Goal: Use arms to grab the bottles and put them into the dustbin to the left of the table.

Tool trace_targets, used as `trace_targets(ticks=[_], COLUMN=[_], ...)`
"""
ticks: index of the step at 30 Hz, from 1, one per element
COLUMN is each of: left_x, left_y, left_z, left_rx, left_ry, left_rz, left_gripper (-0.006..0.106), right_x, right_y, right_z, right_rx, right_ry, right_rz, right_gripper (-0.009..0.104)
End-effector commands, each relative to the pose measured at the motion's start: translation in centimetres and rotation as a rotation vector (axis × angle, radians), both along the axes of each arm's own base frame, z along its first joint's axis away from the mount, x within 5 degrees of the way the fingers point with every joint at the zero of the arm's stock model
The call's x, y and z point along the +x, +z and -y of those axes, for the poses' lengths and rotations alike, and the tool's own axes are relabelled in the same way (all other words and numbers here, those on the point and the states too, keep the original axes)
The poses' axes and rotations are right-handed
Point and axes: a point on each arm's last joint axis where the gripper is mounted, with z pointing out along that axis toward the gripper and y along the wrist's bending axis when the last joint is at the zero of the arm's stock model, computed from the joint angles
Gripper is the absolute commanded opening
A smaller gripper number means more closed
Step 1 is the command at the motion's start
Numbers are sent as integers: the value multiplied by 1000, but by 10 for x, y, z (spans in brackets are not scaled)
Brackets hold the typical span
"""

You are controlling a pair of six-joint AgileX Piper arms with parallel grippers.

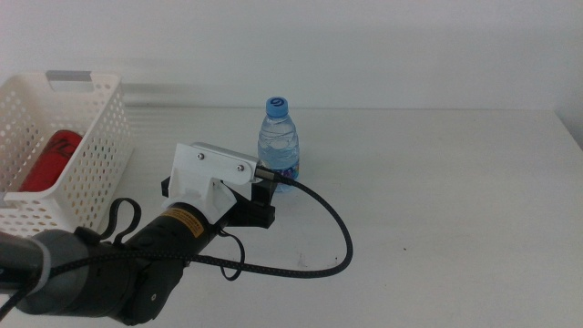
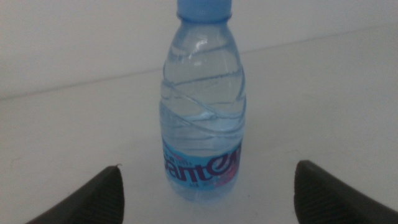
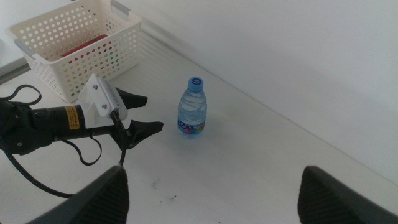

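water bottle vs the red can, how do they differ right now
The water bottle stands upright on the table; the red can lies tilted inside the dustbin. The bottle is clear with a blue cap; the can is opaque red. The open left gripper faces only the bottle.

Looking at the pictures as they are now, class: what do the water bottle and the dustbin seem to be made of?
Water bottle: likely thin clear plastic, glossy; you see through its ribbed wall, and the cap is opaque blue. Dustbin: probably moulded white plastic, fairly matt, its sides pierced with regular holes. The open left gripper faces the bottle.
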Motion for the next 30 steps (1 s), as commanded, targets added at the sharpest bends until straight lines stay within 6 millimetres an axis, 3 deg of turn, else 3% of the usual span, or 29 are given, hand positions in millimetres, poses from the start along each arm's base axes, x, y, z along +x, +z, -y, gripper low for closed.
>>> trace_targets(ticks=[1, 11, 30], left_x=[2, 24, 91], left_y=[2, -17, -42], left_z=[1, 5, 28], left_rx=[-10, -81, -111], left_ry=[2, -22, -11], left_rz=[20, 57, 84], left_gripper=[94, 94, 94], right_x=[-1, -1, -1], right_y=[2, 2, 2], right_z=[1, 1, 1], right_rx=[0, -1, -1], right_ry=[3, 2, 2], right_rz=[12, 12, 12], right_gripper=[93, 93, 93])
